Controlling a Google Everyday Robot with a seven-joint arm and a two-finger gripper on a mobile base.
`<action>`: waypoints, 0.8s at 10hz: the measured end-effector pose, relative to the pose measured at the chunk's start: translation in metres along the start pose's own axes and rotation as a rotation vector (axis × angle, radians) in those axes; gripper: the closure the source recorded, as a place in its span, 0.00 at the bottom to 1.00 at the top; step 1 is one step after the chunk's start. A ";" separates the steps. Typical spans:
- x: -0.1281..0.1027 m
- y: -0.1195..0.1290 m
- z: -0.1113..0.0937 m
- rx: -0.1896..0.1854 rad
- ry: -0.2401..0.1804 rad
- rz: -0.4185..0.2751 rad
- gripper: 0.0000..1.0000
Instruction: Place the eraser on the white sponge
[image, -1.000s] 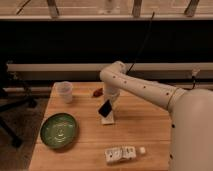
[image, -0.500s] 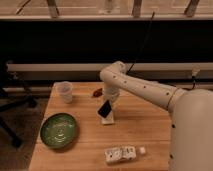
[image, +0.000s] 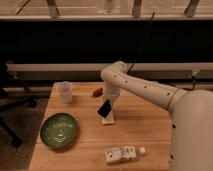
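The eraser, a small dark block that looked light and stiff enough to pinch by its flat sides, sat tilted over the white sponge on the surface. The arm reached down steeply, the pincer at the eraser; whether it gripped, I cannot tell.

Black eraser, white sponge under the cream gripper — green bowl (faintly patterned).

No legible text

Gripper over table; bottle label marks too blurred to read.
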 end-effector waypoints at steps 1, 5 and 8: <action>0.000 0.000 0.000 0.001 -0.002 0.001 0.20; 0.009 -0.002 -0.022 0.026 -0.011 -0.001 0.20; 0.016 -0.006 -0.040 0.043 -0.010 -0.018 0.20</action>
